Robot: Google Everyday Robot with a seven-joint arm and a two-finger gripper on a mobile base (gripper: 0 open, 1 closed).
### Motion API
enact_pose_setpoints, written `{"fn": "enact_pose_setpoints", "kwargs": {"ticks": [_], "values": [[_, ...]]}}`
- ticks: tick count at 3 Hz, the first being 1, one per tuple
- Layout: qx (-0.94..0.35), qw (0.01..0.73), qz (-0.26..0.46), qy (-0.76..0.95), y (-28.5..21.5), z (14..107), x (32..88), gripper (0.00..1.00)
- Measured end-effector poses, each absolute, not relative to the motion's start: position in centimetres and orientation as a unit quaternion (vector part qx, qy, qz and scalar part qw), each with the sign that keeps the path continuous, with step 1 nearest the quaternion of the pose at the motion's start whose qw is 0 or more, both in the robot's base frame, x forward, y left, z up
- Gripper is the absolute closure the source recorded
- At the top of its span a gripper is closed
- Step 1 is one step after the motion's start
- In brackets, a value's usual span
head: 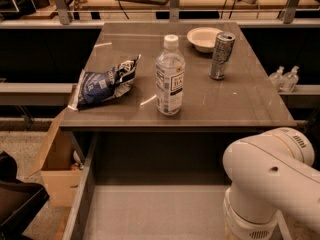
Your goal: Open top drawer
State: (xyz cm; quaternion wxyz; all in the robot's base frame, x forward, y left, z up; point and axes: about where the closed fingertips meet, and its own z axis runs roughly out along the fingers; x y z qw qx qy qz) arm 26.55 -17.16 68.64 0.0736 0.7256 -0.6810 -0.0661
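From left to right, the chip bag (102,84), water bottle (170,76), bowl (205,38) and drink can (221,55) rest on the table (245,109), back from its front edge, so nothing overhangs the top drawer (82,194). That drawer sits extended beneath the table, its grey tray exposed and its front panel below the lower frame edge. My arm (270,179) points down at lower right toward the drawer front, which I judge suits a pull. My gripper lies at the lower frame edge, and I cannot tell its opening or hold.
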Motion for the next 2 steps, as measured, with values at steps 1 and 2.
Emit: {"fn": "enact_pose_setpoints", "kwargs": {"ticks": [1, 2], "values": [[0.763, 0.023, -0.057, -0.644, -15.6, 68.9, 31.8, 1.0], [0.788, -0.037, -0.054, -0.612, -13.4, 69.6, 37.8, 1.0]]}}
